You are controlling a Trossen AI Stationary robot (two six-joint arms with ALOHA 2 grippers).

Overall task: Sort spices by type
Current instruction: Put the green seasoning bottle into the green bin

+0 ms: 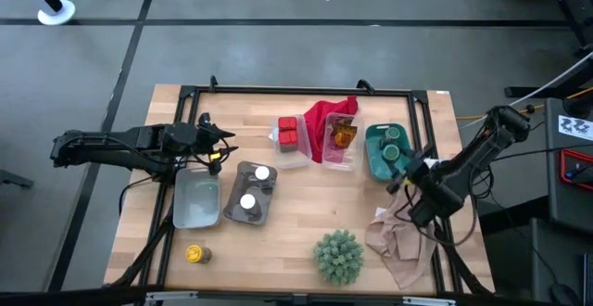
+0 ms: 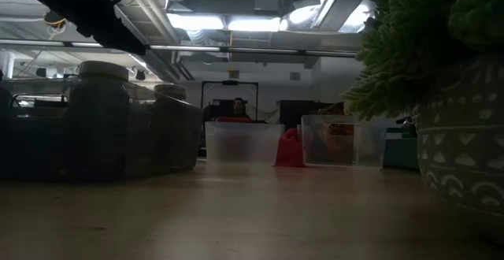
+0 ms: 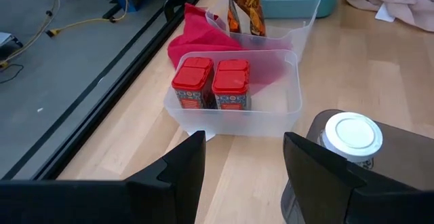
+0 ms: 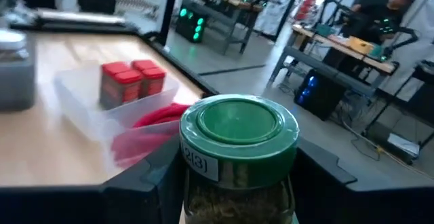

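My right gripper [image 1: 409, 172] stands at the near edge of a teal bin [image 1: 375, 158] and is shut on a green-capped jar [image 4: 239, 125]. One more green-capped jar sits in that bin. My left gripper [image 1: 222, 148] is open and hovers between a clear bin holding two red tins [image 3: 211, 83] and a dark grey bin holding two white-topped jars [image 1: 255, 187]. A yellow-capped jar [image 1: 195, 253] stands alone near the table's near-left corner. A brown-amber item [image 1: 344, 134] rests in a second clear bin. My right gripper holds the green-capped jar by its body just below the lid [image 4: 234, 183], pinched between the two fingers [image 4: 146, 183], one on each side. The jar stands upright in the hold. Its base is lifted clear.
A red cloth [image 1: 326, 116] lies between the two clear bins. An empty pale grey bin [image 1: 196, 199] sits beside the dark one. A spiky green plant [image 1: 338, 255] and a beige cloth [image 1: 394, 236] occupy the near-right part. Bare wood shows at the middle of the near side.
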